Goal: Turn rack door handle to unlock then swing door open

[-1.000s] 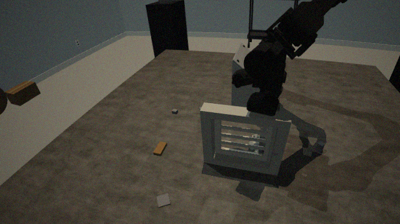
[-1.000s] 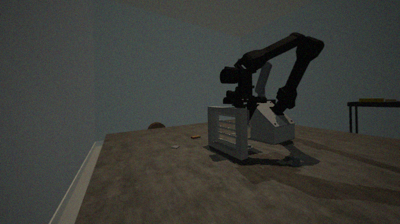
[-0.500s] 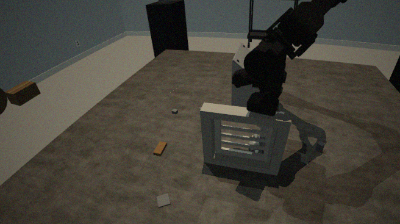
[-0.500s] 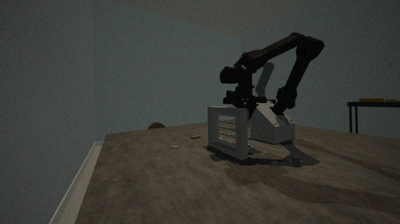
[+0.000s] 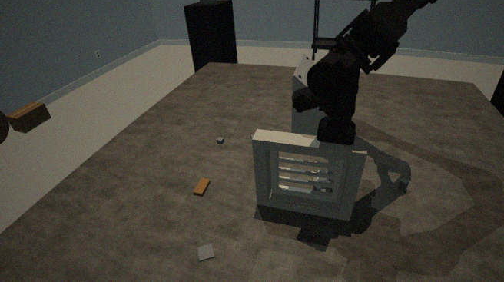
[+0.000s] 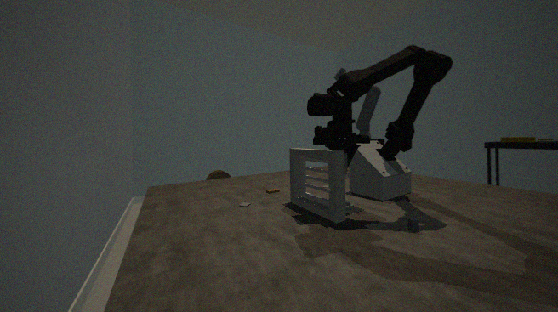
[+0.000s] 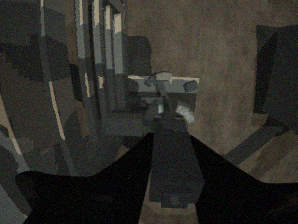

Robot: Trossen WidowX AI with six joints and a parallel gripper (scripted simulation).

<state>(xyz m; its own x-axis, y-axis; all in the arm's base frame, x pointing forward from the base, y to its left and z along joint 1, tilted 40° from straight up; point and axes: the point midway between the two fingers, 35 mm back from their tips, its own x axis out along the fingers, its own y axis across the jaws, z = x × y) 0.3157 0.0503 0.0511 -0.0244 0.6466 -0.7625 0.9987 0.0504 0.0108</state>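
Note:
The grey rack frame (image 5: pixel 263 176) (image 6: pixel 338 184) stands upright on the table (image 5: pixel 127 205) (image 6: pixel 204 257). The barred door (image 5: pixel 303 180) (image 7: pixel 118 40) shows inside its opening and looks closed or nearly so; its exact angle is unclear. The dark upright handle (image 7: pixel 175 170) is between the black fingers in the wrist view. My gripper (image 7: pixel 169 139) is shut on it, pointing down from above on the robot-base side of the frame. In the top and exterior views the frame and the arm hide the fingertips and handle. How far the handle is turned cannot be told.
The pale robot base (image 5: pixel 303 121) (image 6: pixel 378 184) stands behind the rack. An orange block (image 5: pixel 202 187) (image 6: pixel 272 191), a pale flat tile (image 5: pixel 206 252) (image 6: pixel 244 204) and a small grey cube (image 5: pixel 220 141) lie on the table beside the rack. The gripper body hangs close above the frame's top.

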